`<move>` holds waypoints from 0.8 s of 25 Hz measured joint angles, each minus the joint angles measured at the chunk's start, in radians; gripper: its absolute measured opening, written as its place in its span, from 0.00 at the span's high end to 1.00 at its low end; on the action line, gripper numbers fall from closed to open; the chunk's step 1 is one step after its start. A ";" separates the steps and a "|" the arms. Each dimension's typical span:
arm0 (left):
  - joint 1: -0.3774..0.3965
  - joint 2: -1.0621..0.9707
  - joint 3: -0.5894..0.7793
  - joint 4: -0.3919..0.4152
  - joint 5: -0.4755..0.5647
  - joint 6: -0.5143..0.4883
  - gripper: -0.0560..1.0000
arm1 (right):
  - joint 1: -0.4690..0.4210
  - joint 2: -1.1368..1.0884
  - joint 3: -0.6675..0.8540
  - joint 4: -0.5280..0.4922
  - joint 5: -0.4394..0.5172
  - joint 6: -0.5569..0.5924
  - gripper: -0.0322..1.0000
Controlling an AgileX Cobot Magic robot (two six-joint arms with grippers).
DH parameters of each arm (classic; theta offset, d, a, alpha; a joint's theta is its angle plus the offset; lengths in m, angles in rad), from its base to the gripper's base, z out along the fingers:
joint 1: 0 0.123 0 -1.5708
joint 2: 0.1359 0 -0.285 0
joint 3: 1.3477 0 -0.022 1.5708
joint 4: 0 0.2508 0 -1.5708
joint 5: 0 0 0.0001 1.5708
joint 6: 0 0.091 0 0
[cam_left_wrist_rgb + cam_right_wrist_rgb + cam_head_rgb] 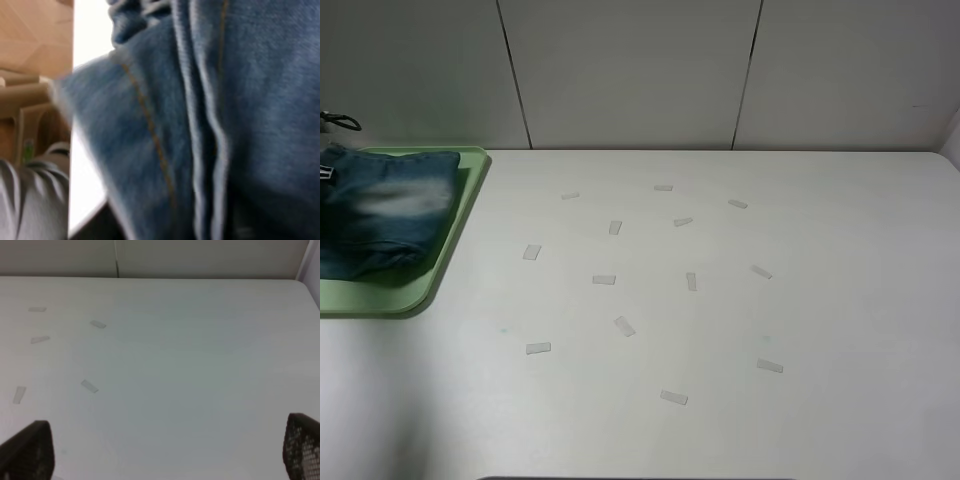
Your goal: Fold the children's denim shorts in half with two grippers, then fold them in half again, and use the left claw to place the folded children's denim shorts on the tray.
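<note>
The children's denim shorts (380, 210) lie folded on the pale green tray (430, 280) at the table's far left. The left wrist view is filled with blurred blue denim (225, 120) seen very close, with seams and orange stitching. The left claw's fingertips show there as dark blurs at the bottom edge. In the exterior high view only a black cable (340, 122) and a small dark part (325, 172) show at the left edge, over the shorts. My right gripper (165, 452) is open, its fingertips (27, 450) wide apart over bare white table. It is out of the exterior high view.
Several small pale tape strips (604, 279) are stuck across the middle of the white table (820, 300). A white panelled wall stands behind the table. Beyond the table's edge, the left wrist view shows a wooden floor (30, 35).
</note>
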 joint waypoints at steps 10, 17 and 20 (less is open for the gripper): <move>0.000 0.000 0.000 -0.001 -0.044 -0.086 0.01 | 0.000 0.000 0.000 0.000 0.000 0.000 0.30; 0.000 -0.038 0.000 -0.002 0.031 -0.118 0.01 | 0.000 0.000 0.000 0.000 0.000 0.000 0.30; -0.002 -0.067 0.000 -0.041 0.074 -0.144 0.01 | 0.000 0.000 0.000 0.000 0.000 0.000 0.30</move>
